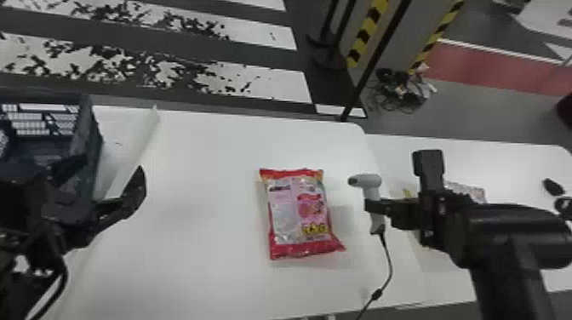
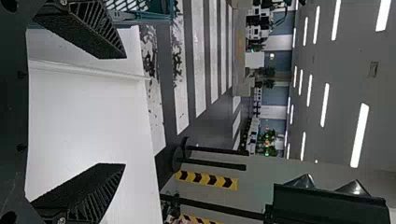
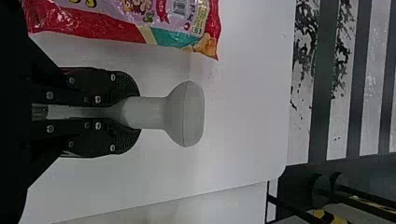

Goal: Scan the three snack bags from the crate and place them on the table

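In the head view, my right gripper (image 1: 376,206) is shut on the handle of the white scanner (image 1: 371,182), whose head points left toward a snack bag. That red and pink snack bag (image 1: 298,212) lies flat on the white table (image 1: 204,264), apart from the scanner. My left gripper (image 1: 115,183) is over the table's left part beside the dark blue crate (image 1: 87,140). In the left wrist view the left gripper (image 2: 123,111) is open, with nothing between its fingers. The right wrist view has the right gripper (image 3: 133,113) closed around the scanner (image 3: 184,114), beside the bag (image 3: 130,23).
The scanner's cable (image 1: 388,268) runs down to the table's front edge. A second white table (image 1: 506,161) adjoins on the right, with a patterned packet (image 1: 470,191) and a small black object (image 1: 553,186) on it. Black posts stand behind.
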Motion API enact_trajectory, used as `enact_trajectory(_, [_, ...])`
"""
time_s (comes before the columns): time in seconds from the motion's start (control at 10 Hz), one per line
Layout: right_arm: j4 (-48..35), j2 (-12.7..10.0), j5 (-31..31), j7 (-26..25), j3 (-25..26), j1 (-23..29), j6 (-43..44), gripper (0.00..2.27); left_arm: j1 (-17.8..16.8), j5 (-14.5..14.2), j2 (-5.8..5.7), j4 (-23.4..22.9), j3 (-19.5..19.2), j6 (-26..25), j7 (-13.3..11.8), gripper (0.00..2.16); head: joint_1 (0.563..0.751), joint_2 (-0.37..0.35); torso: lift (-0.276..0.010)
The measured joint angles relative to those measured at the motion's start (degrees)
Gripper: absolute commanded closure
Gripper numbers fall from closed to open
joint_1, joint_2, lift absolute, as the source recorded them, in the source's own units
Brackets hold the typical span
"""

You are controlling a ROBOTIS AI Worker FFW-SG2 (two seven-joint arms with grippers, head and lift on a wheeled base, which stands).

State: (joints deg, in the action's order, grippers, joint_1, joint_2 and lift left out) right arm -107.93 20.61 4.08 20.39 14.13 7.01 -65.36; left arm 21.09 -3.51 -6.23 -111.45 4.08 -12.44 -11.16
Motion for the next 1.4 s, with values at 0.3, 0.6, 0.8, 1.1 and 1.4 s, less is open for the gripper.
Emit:
enact_trajectory(0.3, [6.3,0.4,-0.1,0.1,-0.3,-1.4,4.2,2.25,0.0,0.0,0.08,0.2,0.1,0.0,0.0,0.04,0.695,-0.321,-0.062])
enact_trajectory(0.6, [11.1,0.8,-0.4,0.1,-1.3,-2.9,6.5,2.17,-0.1,0.1,0.27,0.4,0.2,0.0,0.0,0.04,0.695,-0.328,-0.062])
enact_trajectory(0.8, [12.6,0.8,-0.5,0.0,-1.7,-3.1,7.5,1.65,-0.1,0.2,0.33,0.4,0.2,0.0,0.0,0.04,0.695,-0.329,-0.062])
enact_trajectory(1.1, [13.9,0.8,-0.5,-0.3,-1.9,-3.4,8.0,0.29,-0.2,0.3,0.34,0.5,0.3,0.0,0.0,0.04,0.695,-0.332,-0.062])
enact_trajectory(1.4, [12.0,0.8,-0.2,-1.5,-1.3,-2.7,7.5,0.14,-0.2,0.3,0.38,0.5,0.4,-0.1,0.0,0.04,0.695,-0.338,-0.062])
